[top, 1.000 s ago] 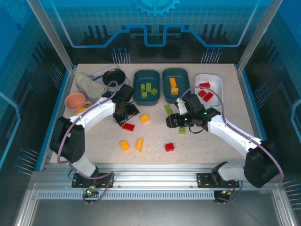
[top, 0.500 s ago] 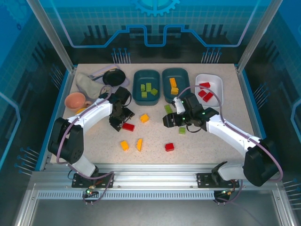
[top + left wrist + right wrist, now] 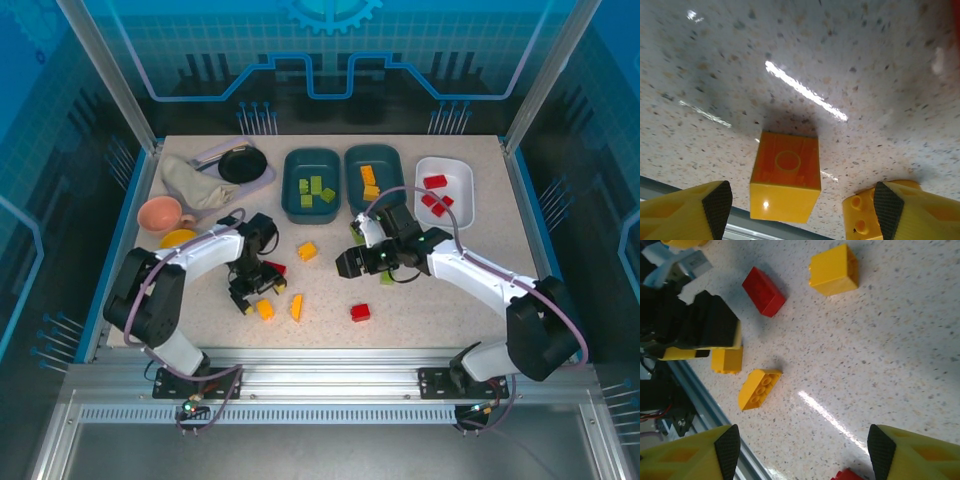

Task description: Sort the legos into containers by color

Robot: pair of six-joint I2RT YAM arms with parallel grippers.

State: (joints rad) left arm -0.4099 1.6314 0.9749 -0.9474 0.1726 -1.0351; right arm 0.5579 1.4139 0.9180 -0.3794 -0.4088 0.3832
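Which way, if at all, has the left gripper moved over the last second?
Yes. The left gripper moved toward the table's near edge, away from the left teal tub.

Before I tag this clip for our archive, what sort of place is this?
Probably a robotics lab test cell, not a home: a speckled table fenced by clear panels on metal posts, two robot arms bolted at its near edge, and toy legos set out with sorting tubs.

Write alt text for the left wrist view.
An orange-yellow square plastic brick lies on the speckled table, between the left gripper's open yellow fingers. A second orange-yellow studded brick sits close by one finger.
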